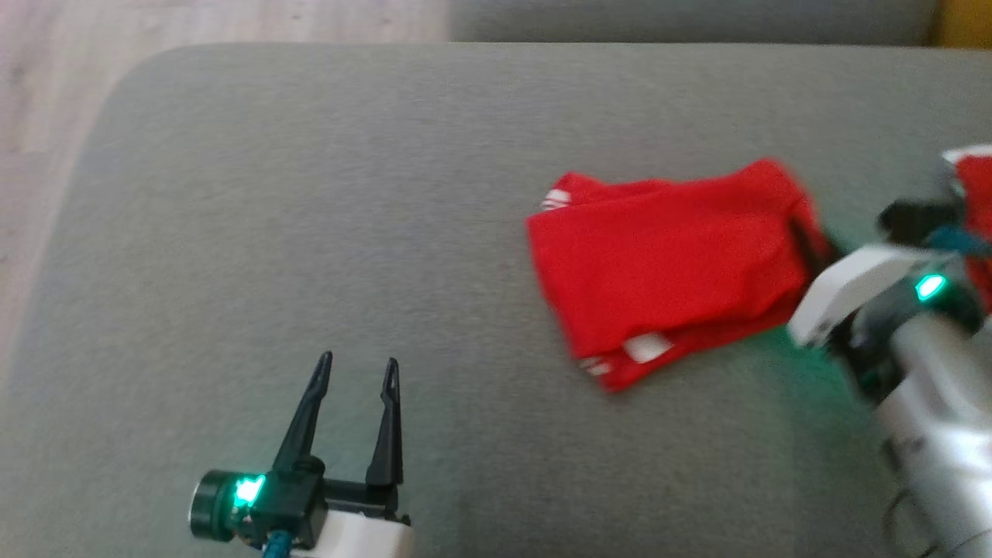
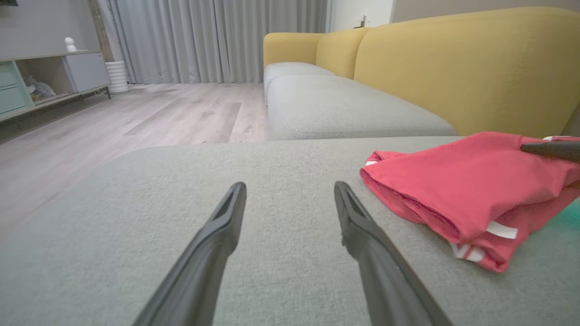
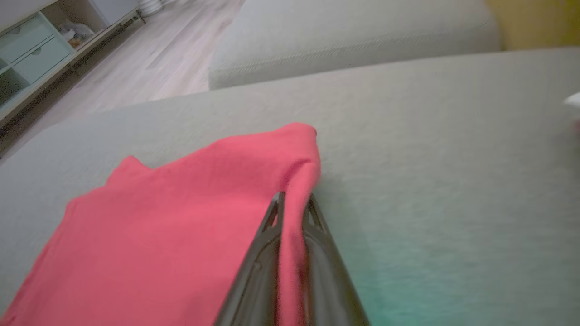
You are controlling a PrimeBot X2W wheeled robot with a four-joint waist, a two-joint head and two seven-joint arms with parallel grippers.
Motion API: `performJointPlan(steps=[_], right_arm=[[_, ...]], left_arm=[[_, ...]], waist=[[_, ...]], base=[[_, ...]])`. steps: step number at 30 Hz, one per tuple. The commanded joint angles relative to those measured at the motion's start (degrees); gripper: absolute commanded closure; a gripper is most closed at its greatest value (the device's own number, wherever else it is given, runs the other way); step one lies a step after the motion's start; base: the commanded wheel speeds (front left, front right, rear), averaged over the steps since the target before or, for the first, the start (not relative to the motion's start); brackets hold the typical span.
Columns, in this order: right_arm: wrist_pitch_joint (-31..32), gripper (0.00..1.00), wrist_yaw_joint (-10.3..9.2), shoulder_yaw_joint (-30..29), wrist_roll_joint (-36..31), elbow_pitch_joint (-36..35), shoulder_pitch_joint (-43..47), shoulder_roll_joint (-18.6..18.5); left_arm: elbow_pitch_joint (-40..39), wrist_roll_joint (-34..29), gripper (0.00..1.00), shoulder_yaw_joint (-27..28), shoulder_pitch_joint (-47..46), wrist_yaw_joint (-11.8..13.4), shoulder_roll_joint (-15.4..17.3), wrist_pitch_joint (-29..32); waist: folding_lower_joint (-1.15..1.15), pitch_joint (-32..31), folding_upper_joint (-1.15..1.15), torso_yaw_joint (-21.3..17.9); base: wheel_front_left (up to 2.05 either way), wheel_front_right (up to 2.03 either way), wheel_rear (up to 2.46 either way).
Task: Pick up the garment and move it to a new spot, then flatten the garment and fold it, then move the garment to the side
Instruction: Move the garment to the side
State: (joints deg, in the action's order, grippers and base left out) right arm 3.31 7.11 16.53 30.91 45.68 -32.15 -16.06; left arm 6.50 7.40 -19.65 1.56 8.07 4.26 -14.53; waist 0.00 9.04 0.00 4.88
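The garment is red with white trim, folded into a thick rectangle on the grey sofa cushion, right of centre. My right gripper comes in from the right and is shut on the garment's right edge; in the right wrist view the red cloth is pinched between the two dark fingers. My left gripper stands open at the lower left, well apart from the garment, with bare cushion between its fingers. In the left wrist view the garment lies to the right of the left gripper.
The cushion's rounded far-left corner meets a pale wood floor. Another grey seat with a yellow backrest lies beyond. A second red and white cloth shows at the far right edge. A low cabinet stands across the room.
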Motion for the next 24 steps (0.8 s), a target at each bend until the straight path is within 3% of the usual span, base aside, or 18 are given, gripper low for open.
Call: performJointPlan(steps=[1, 11, 12, 13, 18, 24], right_arm=[[-0.1, 1.00, 0.37, 1.1, 0.6, -2.5, -3.8, -3.0], [2.2, 1.00, 0.37, -1.5, -1.0, -4.4, -10.8, -21.9], [2.3, 0.29, 0.37, -2.3, -1.0, -4.1, -11.0, -23.3], [2.1, 0.00, 0.37, -3.1, -1.1, -4.1, -11.3, -24.2], [-0.9, 0.00, 0.37, -3.8, -3.5, -6.0, -11.1, -24.8], [-8.2, 0.00, 0.37, -3.0, -6.7, -9.0, -3.6, -16.9]], left_arm=[[-2.3, -0.5, 0.00, 2.5, -1.9, 0.1, -0.4, -0.5], [-2.9, -1.7, 0.00, 2.7, -5.1, -0.8, -0.4, -0.5], [-2.8, -1.7, 0.00, 2.7, -5.3, -0.9, -0.4, -0.5], [-2.6, -1.7, 0.00, 2.8, -5.5, -0.9, -0.4, -0.5], [-2.3, -0.6, 0.00, 3.5, -5.7, -0.5, -0.7, -0.5], [-0.8, 2.0, 0.00, 4.0, -4.7, 0.2, -1.1, -0.5]], waist=[[0.00, 1.2, 0.00, -3.1], [0.00, 5.8, 0.00, -8.5], [0.00, 5.9, 0.00, -8.7], [0.00, 5.9, 0.00, -8.8], [0.00, 4.1, 0.00, -8.7], [0.00, -2.9, 0.00, -7.0]], base=[[0.00, 0.00, 0.00], [0.00, 0.00, 0.00], [0.00, 0.00, 0.00], [0.00, 0.00, 0.00], [0.00, 0.00, 0.00], [0.00, 0.00, 0.00]])
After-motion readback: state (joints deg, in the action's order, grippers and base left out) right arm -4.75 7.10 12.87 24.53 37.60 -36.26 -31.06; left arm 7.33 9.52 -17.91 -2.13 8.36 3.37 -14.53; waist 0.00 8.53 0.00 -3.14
